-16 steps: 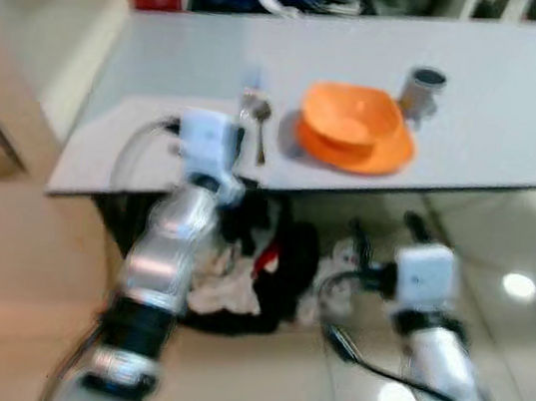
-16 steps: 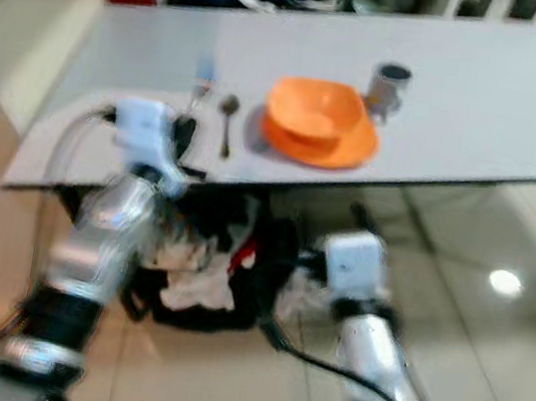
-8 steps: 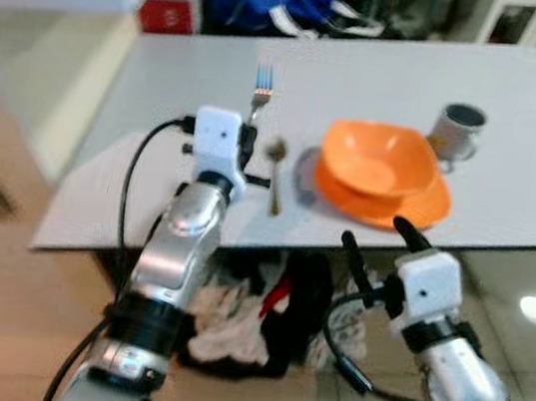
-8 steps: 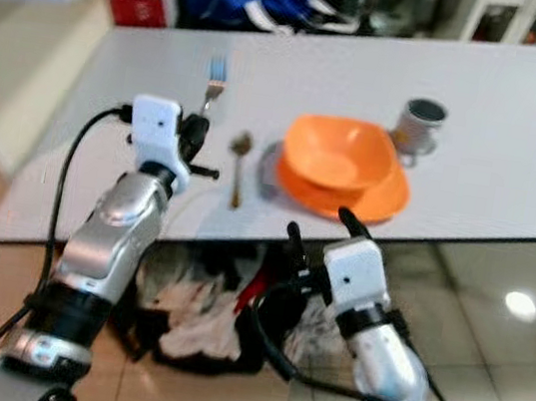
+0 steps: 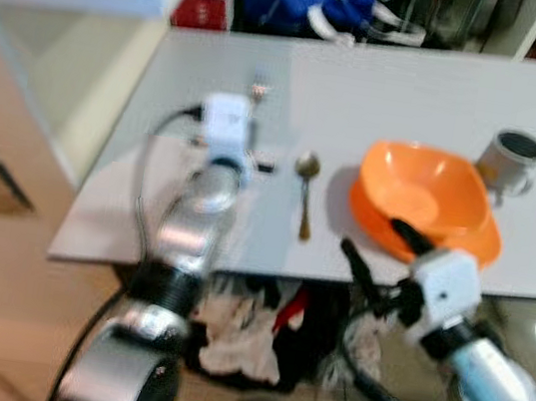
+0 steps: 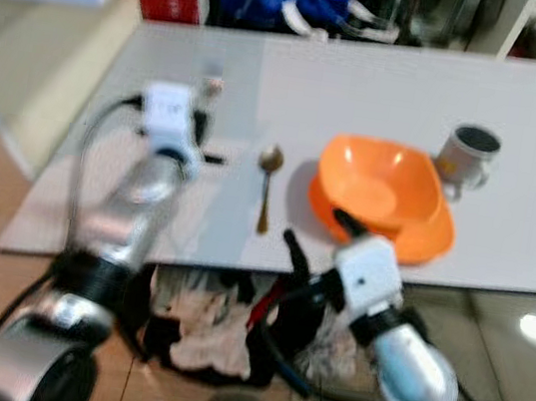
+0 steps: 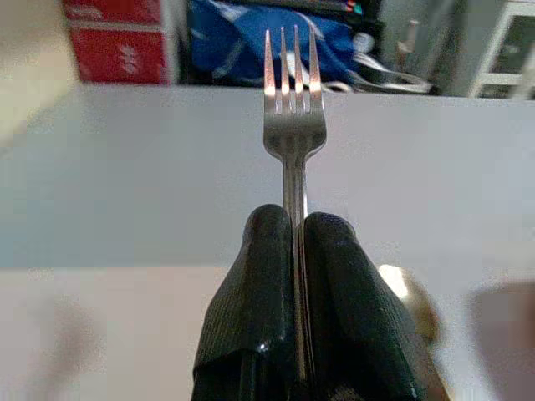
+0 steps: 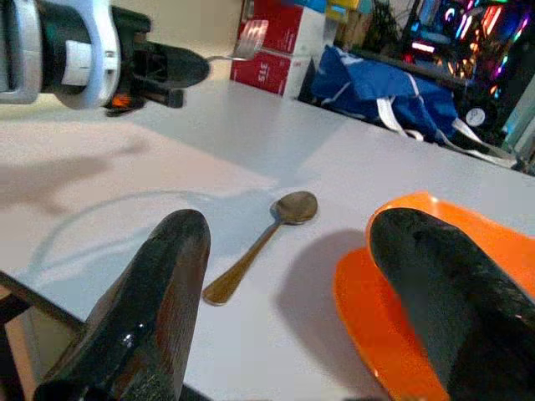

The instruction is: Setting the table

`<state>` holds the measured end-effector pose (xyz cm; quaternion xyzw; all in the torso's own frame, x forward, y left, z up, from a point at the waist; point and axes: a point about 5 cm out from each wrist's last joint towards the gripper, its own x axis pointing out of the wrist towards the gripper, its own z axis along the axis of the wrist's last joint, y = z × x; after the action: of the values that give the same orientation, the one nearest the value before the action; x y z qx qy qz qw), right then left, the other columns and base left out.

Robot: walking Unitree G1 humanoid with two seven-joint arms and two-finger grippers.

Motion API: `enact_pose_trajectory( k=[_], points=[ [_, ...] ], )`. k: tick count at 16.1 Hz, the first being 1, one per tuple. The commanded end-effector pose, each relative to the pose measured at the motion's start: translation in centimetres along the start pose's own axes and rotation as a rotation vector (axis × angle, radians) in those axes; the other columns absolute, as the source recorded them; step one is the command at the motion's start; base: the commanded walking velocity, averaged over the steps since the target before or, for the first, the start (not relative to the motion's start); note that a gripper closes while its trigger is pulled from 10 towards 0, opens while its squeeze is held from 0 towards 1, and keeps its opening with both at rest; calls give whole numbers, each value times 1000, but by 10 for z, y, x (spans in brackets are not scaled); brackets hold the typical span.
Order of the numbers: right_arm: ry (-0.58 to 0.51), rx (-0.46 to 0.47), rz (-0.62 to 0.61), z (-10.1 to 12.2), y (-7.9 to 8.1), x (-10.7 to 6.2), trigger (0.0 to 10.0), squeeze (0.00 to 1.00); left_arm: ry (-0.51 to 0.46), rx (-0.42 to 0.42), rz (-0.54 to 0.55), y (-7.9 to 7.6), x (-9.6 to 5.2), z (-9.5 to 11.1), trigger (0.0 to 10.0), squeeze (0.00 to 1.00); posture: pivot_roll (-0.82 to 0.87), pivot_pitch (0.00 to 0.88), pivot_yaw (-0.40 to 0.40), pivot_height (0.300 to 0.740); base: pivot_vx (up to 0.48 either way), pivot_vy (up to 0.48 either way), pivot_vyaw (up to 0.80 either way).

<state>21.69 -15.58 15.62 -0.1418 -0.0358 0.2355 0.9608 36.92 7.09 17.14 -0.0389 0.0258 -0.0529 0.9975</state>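
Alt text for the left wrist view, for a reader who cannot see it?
The left gripper, jaws shut, holds a fork by its handle, tines pointing away over a grey table. Red boxes and a blue bag sit beyond.

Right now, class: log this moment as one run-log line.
task: setting table | left pincer: shut on fork, above table | right pincer: open, near orange plate | spoon: on table

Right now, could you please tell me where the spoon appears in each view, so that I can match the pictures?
Left eye view: the spoon lies on the table between the left gripper and the orange bowl.
Right eye view: same spot, left of the bowl.
Left wrist view: a blurred golden shape beside the fingers, perhaps its bowl.
Right wrist view: between the open fingers.
Shared landmark: the orange bowl.
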Motion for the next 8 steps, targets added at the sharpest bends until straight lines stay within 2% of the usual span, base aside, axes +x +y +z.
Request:
enact_pose_trajectory(
  k=[1,4,8],
  points=[
    [-31,1,2,11,-2,-1,10000,0,30,7,-4,-5,4,-1,0,0,-176,60,46,740,0,0,0],
    [-17,-3,7,14,-4,-5,10000,0,122,1,-33,-20,7,-18,0,0,-199,71,40,740,0,0,0],
    [-1,3,7,15,-3,-9,10000,0,180,-2,-11,-20,8,-33,0,0,-211,81,39,740,0,0,0]
  ],
)
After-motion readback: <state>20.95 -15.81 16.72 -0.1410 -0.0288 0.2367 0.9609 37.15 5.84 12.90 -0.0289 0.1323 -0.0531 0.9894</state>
